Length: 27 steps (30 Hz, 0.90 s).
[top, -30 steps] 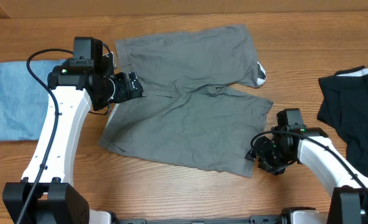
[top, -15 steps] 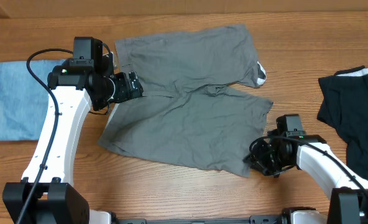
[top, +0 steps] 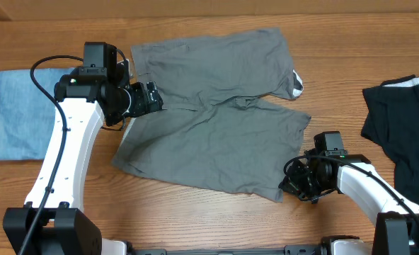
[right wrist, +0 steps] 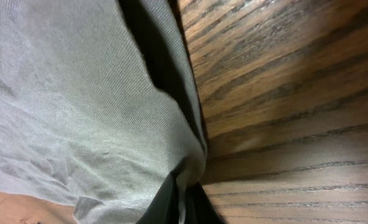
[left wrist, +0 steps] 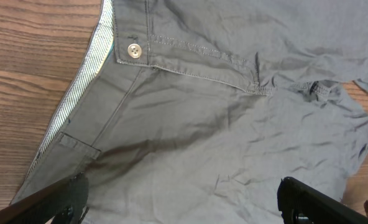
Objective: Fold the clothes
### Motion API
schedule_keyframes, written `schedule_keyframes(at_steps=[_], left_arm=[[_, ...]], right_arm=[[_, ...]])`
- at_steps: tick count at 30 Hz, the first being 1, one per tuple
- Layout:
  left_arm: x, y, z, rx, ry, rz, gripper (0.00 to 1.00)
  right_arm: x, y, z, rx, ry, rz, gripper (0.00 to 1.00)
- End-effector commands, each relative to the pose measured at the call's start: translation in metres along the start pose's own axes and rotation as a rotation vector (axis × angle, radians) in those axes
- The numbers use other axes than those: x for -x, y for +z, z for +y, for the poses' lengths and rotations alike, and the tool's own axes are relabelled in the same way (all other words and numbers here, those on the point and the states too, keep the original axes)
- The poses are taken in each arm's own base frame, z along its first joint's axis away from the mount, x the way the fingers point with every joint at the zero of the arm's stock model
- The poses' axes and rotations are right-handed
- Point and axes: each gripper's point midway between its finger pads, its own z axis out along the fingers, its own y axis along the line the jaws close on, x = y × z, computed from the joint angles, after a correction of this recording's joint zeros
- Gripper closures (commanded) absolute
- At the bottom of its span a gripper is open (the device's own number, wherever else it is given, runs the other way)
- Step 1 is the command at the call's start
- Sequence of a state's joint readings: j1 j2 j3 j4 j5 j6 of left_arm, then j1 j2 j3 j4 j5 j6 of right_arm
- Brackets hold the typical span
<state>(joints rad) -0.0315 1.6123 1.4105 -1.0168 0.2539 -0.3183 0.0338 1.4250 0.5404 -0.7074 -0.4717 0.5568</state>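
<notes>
With the right gripper [top: 295, 187] pinched shut on the thin mid-grey cloth garment [top: 209, 142] and the left gripper [top: 151, 98] wide open, empty, we hold still.

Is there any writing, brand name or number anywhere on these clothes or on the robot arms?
No readable text in any view.
The grey garment is plain; its button shows no legible marking.
The denim piece and the black garment show none either.
</notes>
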Motion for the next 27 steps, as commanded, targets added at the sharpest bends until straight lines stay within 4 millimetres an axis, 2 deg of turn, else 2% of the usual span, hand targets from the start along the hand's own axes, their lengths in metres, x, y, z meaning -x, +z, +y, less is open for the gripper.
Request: schedule_keyframes(at_steps=[1,12,17,19,21,23,27], left_arm=[[-0.001,0.001,0.001,0.004,0.001,0.004,0.00],[-0.001,0.001,0.001,0.004,0.001,0.004,0.00],[0.011,0.001,0.006,0.041,0.009,-0.048,0.00],[0.006,0.001,0.005,0.035,0.005,-0.027,0.00],[-0.009,0.001,0.010,0.054,-0.007,0.034,0.00],[-0.009,-0.001,0.027,0.147,-0.004,0.023,0.00],[-0.025,-0.005,0.045,0.229,-0.026,0.086,0.00]], right_arm=[[-0.003,0.003,-0.004,-0.014,0.000,0.008,0.96],[0.001,0.003,-0.003,-0.010,-0.012,-0.006,0.96],[0.001,0.003,-0.003,-0.011,-0.015,-0.008,0.96],[0.001,0.003,-0.003,-0.011,-0.015,-0.008,0.96],[0.002,0.003,-0.003,-0.010,-0.016,-0.010,0.96],[0.002,0.003,-0.003,-0.010,-0.016,-0.010,0.96],[0.002,0.003,-0.003,-0.010,-0.017,-0.010,0.96]])
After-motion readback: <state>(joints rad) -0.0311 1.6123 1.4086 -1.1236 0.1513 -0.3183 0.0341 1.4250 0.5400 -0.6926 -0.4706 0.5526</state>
